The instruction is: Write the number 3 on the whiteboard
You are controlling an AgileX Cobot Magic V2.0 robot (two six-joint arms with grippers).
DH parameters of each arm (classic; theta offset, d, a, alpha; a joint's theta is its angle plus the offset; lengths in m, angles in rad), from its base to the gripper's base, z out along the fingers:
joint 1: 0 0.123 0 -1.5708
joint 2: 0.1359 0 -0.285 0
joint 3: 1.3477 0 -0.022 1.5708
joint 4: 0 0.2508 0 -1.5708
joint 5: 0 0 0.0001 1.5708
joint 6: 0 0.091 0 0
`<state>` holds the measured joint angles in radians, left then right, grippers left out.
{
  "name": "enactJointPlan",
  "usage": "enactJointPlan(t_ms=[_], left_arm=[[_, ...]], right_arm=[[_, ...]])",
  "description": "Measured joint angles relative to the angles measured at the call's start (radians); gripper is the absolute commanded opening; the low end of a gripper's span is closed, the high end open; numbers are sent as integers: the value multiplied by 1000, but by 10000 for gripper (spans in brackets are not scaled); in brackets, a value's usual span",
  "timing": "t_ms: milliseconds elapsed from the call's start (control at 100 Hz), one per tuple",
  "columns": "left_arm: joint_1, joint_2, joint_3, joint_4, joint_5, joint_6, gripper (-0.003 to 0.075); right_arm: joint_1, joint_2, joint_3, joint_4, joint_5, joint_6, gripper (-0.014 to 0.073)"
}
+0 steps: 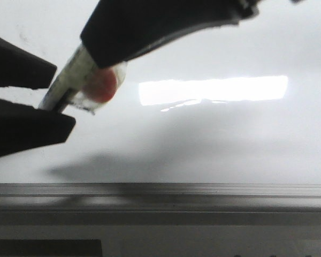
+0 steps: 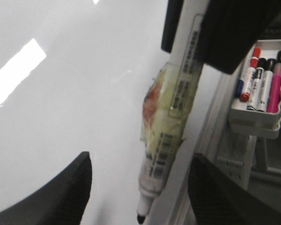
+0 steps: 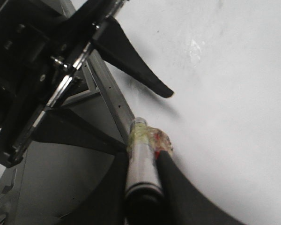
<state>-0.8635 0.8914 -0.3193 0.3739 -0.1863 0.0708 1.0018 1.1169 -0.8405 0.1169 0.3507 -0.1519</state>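
Two grippers hang over the whiteboard (image 1: 214,144). Right gripper (image 3: 147,173) is clamped on a taped marker (image 2: 171,126), its tip just off the whiteboard. Left gripper (image 2: 138,187) gapes beside the marker, touching nothing. No digit shows on the whiteboard.

A white marker tray (image 2: 255,123) shows in the left wrist view. In it lie five markers side by side: one blue, one red-capped (image 2: 249,75), two black-capped (image 2: 259,84) (image 2: 268,82), and a pink one (image 2: 276,89) at the tray's far side from the red.
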Motion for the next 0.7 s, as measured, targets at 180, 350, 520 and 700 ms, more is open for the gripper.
enactJointPlan(t_ms=[180,350,520,700], left_arm=[[40,-68,0,-23,6,0,440],[85,-93,0,-55,16,0,440],[96,-101,0,-66,21,0,440],[96,-101,0,-68,21,0,440]], right_arm=[[-59,0,-106,-16,73,0,-64],[-125,0,-154,-21,109,0,-64],[-197,21,-196,-29,161,0,-64],[-211,73,-229,-51,190,0,-64]])
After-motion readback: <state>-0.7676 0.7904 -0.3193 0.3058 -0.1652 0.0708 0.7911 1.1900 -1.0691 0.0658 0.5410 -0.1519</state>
